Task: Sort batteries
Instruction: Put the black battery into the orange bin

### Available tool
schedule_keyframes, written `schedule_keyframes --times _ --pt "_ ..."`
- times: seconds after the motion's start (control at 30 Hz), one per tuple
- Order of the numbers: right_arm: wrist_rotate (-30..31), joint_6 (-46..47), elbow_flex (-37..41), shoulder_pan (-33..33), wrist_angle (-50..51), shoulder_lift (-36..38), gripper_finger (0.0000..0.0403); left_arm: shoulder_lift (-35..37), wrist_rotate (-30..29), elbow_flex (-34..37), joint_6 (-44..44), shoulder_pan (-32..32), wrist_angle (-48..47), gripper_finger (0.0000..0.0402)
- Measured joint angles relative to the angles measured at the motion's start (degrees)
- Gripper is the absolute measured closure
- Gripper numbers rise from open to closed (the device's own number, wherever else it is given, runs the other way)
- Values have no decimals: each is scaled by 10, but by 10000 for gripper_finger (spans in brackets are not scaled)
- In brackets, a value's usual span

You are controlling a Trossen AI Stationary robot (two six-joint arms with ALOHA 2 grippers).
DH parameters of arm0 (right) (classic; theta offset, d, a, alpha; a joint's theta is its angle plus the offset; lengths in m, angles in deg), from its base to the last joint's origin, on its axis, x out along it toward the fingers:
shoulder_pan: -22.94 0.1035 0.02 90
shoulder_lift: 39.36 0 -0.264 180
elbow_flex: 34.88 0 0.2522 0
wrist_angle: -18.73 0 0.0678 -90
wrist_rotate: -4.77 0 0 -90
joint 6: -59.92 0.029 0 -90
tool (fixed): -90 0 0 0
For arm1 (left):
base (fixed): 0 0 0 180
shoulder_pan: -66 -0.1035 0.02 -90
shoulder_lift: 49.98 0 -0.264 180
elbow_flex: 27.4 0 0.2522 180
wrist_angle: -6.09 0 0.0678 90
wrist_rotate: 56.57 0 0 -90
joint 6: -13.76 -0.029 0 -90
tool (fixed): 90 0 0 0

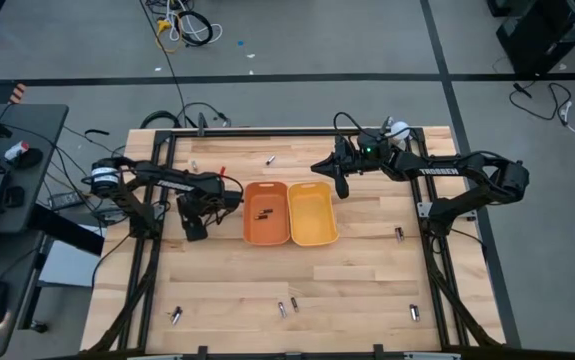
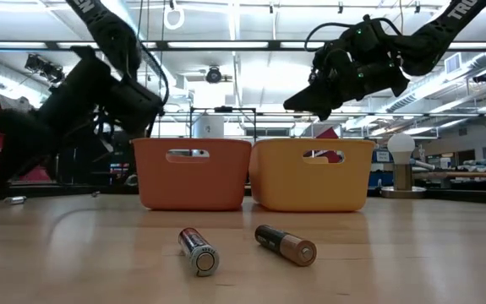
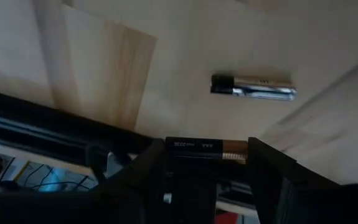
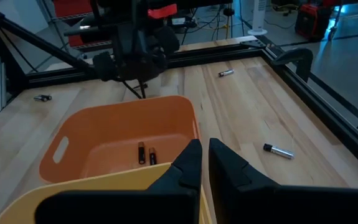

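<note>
My left gripper (image 1: 202,208) hangs above the table just left of the orange tray (image 1: 266,212) and is shut on a black-and-copper AAA battery (image 3: 207,149). My right gripper (image 4: 205,154) hovers over the far rim of the yellow tray (image 1: 313,213), shut and holding nothing. Two dark batteries (image 4: 146,154) lie on the orange tray's floor. A silvery battery (image 3: 253,87) lies on the wood beyond my left fingers. Four batteries (image 2: 199,252) (image 2: 285,245) lie near the table's near edge. My left gripper holds the black-and-copper battery's label side (image 3: 191,145) between its two fingers (image 3: 147,171). The battery spans the gap crosswise, one end toward each finger. It is lifted clear of the table and roughly level.
Loose batteries lie scattered: near the far rail (image 1: 270,158) (image 1: 194,165), by the right rail (image 1: 399,234), and along the near edge (image 1: 176,315) (image 1: 287,307) (image 1: 414,312). A metal cup with a white ball (image 1: 397,128) stands at the far right corner. A black frame rail (image 1: 287,130) borders the table.
</note>
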Motion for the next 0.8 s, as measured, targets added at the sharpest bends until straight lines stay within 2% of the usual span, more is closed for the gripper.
schedule_keyframes --times 0.3,0.53,0.67,0.8 --pt "18 -1 0 0 1 0 385 26 -25 -78 8 0 -50 224" --pt "35 0 0 0 5 0 385 84 -60 -138 23 0 -70 224" --pt "35 4 0 0 2 0 385 121 -64 -173 31 1 -53 224" --pt "35 5 0 0 2 0 385 148 -64 -199 38 10 11 224"
